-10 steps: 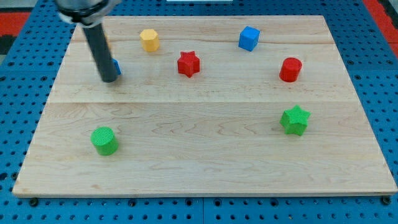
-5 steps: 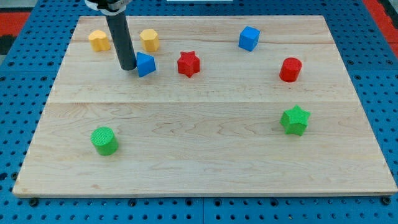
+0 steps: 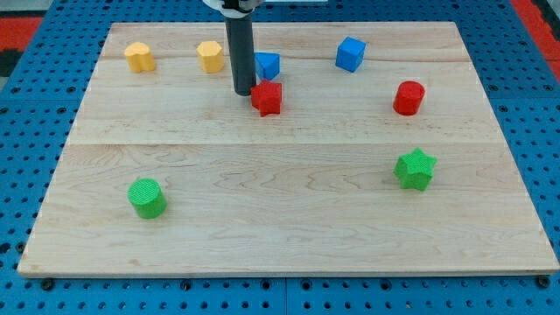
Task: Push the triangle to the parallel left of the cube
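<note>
Blue triangle (image 3: 267,65) is seen near the view's top, well left of the blue cube (image 3: 350,53); my tip (image 3: 242,92) sits beside the red star (image 3: 267,98); no claw is fitted; short rightward nudges are advised.

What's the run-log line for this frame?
tip left of red star | blue triangle above star, left of blue cube | not yet beside cube

My tip (image 3: 243,92) and blue triangle (image 3: 267,65) farther right, nearer blue cube (image 3: 350,53).

Bright even light, soft shadows, sharp focus throughout.
</note>
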{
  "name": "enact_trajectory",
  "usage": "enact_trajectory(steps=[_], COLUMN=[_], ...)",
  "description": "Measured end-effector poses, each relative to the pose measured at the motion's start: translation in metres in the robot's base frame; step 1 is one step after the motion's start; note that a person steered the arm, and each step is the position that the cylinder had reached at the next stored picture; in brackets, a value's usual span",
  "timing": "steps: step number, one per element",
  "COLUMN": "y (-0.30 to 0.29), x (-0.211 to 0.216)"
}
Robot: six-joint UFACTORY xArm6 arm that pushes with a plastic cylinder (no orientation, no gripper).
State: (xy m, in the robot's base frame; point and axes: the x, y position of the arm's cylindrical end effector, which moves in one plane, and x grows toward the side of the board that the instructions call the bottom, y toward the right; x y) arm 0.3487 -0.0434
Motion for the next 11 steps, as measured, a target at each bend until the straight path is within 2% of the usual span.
enact_trajectory(steps=[2,3,4,5,7,8,9,10,11], y=[0.021,0.013,0.032,0.076,0.069,0.028,0.027,0.026,0.070], x=[-0.067,-0.051,-0.037,-0.049,-0.122,-0.124,-0.102,-0.104,-0.113])
